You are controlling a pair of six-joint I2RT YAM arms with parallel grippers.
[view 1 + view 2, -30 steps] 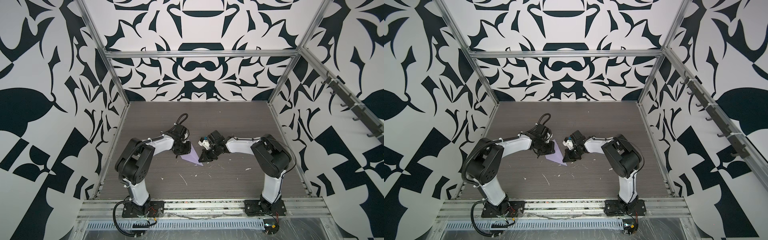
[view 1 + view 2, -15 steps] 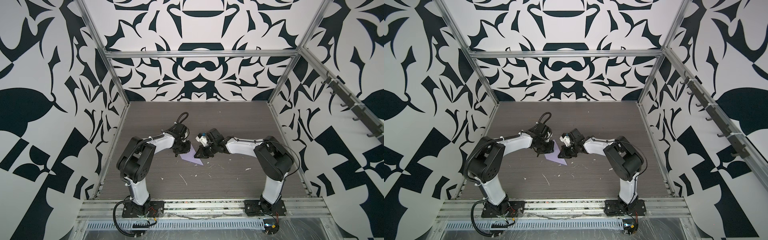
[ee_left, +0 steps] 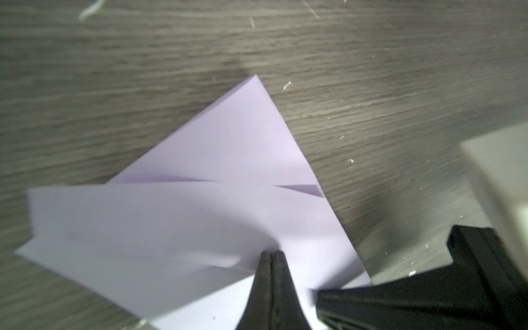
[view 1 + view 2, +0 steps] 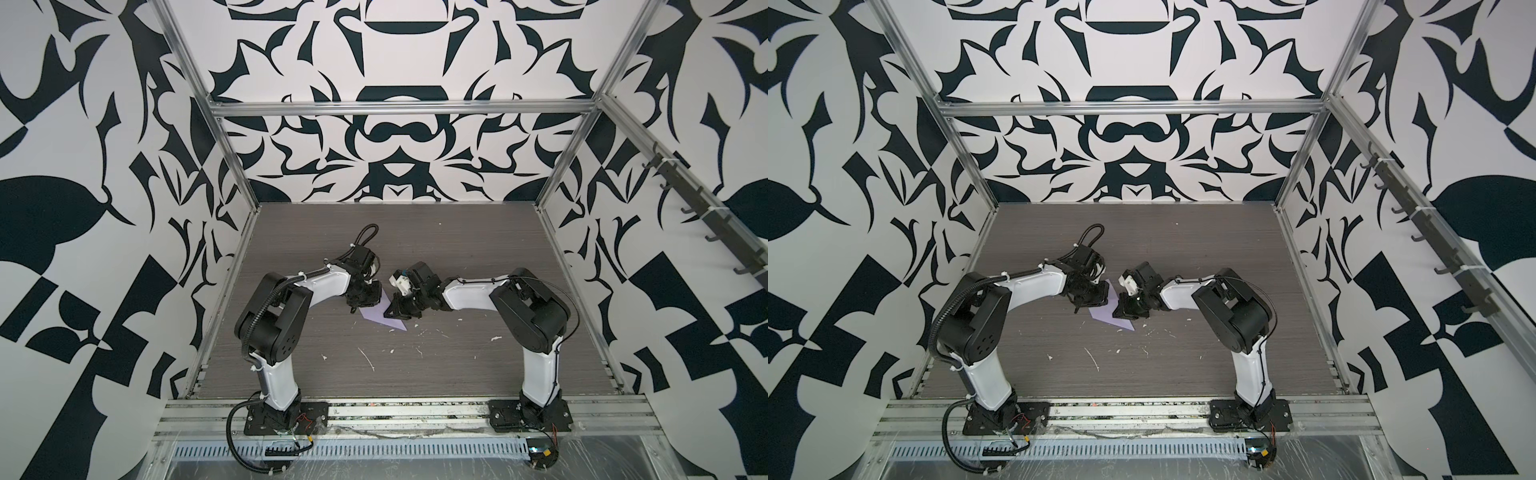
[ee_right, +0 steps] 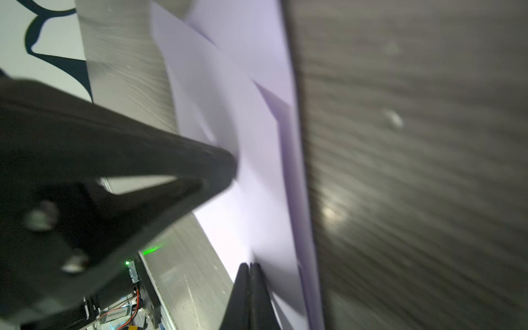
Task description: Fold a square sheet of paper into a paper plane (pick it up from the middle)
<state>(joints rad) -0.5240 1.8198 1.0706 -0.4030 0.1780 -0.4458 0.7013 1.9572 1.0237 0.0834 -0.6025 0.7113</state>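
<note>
Paper [image 4: 376, 318] — lilac, partly folded to a point — lies flat on the grey wood-grain surface [image 4: 457, 257], between the two arms in both top views. Left pincer [image 3: 271, 253] has its jaws together, its tip pressing on a folded flap. Right pincer [image 5: 250, 264] is likewise closed, its tip on the paper near its long edge — close beside the left one. White flecks [image 4: 368, 359] dot the surface nearby.

One folded lilac paper [image 4: 373, 316], two claws [image 3: 271, 255] [image 5: 250, 265]
</note>
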